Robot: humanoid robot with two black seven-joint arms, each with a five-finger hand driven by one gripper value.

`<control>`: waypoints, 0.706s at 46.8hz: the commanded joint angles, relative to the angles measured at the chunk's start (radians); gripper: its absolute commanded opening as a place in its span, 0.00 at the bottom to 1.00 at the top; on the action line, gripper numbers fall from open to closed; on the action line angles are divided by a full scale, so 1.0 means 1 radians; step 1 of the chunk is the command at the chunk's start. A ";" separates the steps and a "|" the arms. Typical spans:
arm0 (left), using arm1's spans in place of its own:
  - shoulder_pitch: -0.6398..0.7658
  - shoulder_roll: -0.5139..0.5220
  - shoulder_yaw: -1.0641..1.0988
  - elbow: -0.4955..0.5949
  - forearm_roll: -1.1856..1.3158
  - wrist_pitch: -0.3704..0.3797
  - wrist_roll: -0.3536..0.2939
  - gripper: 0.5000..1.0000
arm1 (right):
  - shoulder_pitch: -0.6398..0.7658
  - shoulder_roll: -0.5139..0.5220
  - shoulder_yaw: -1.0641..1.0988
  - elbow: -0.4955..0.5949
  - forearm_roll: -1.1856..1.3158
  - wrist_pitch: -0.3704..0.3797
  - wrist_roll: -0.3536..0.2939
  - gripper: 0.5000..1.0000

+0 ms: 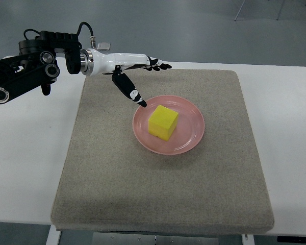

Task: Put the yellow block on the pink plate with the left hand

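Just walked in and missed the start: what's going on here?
The robot's left hand hangs open over the grey mat, holding nothing, one finger pointing down near the rim of the pink plate. The yellow block already sits on that plate, apart from the hand. The right arm is out of view.

Yellow block (163,122) sits on pink plate (189,137), left of plate centre. Plate on grey mat (163,194) on white desk (25,168). Left hand (130,71) above-left of plate, fingers spread, holding nothing, thumb tip over plate rim.
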 commanded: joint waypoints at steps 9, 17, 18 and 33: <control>0.018 -0.002 -0.018 0.170 -0.379 0.000 0.000 0.99 | 0.000 0.000 0.000 0.000 0.000 0.000 0.000 0.85; 0.022 -0.006 -0.011 0.270 -0.680 0.000 0.001 0.99 | 0.000 0.000 0.000 0.000 0.000 0.000 0.000 0.85; 0.022 -0.006 -0.011 0.276 -0.703 0.000 0.001 0.99 | 0.000 0.000 0.000 0.000 0.000 0.000 0.000 0.85; 0.121 -0.006 -0.021 0.337 -1.001 -0.065 0.010 0.99 | 0.000 0.000 0.000 0.000 0.000 0.000 0.000 0.85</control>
